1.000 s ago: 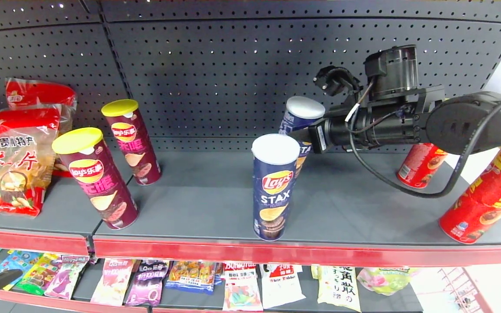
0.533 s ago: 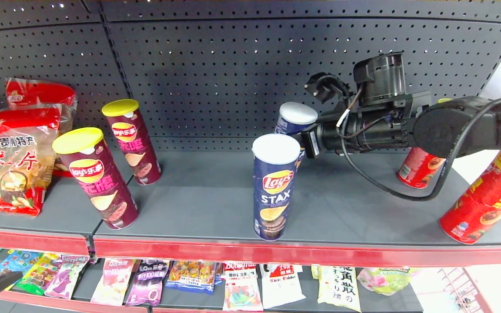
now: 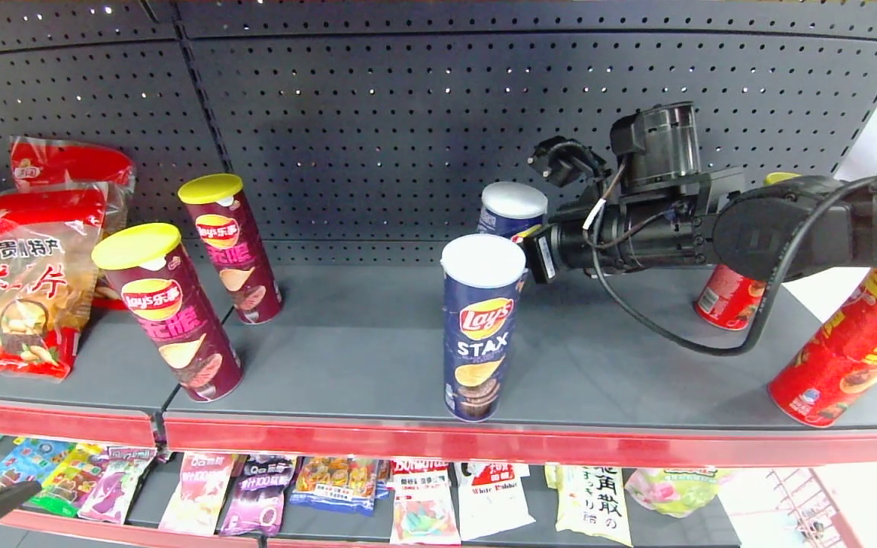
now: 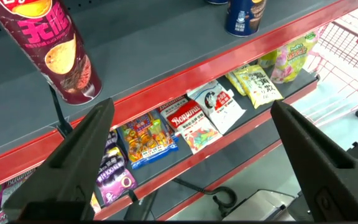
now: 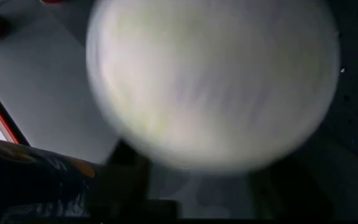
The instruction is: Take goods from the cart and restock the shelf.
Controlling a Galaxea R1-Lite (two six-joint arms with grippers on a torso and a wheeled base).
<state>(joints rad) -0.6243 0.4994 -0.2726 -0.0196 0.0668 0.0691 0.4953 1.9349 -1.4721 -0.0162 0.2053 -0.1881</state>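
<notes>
A blue chips can (image 3: 513, 209) with a white lid hangs tilted over the back of the grey shelf (image 3: 598, 365), right behind a second blue can (image 3: 480, 327) that stands upright near the front edge. My right gripper (image 3: 527, 245) is opening around the tilted can's body, coming in from the right. The can's white lid (image 5: 213, 81) looms close in the right wrist view. My left gripper (image 4: 191, 106) is open and holds nothing, low in front of the shelf's red edge.
Two maroon cans (image 3: 168, 312) (image 3: 231, 247) stand to the left, with snack bags (image 3: 27, 281) beyond them. Red cans (image 3: 842, 350) (image 3: 731, 293) stand on the right. Packets (image 3: 423, 502) fill the lower shelf. A wire cart (image 4: 347, 43) stands to the right.
My right arm has moved left and down with the blue can, bringing it lower and closer behind the front blue can. The left gripper has barely moved.
</notes>
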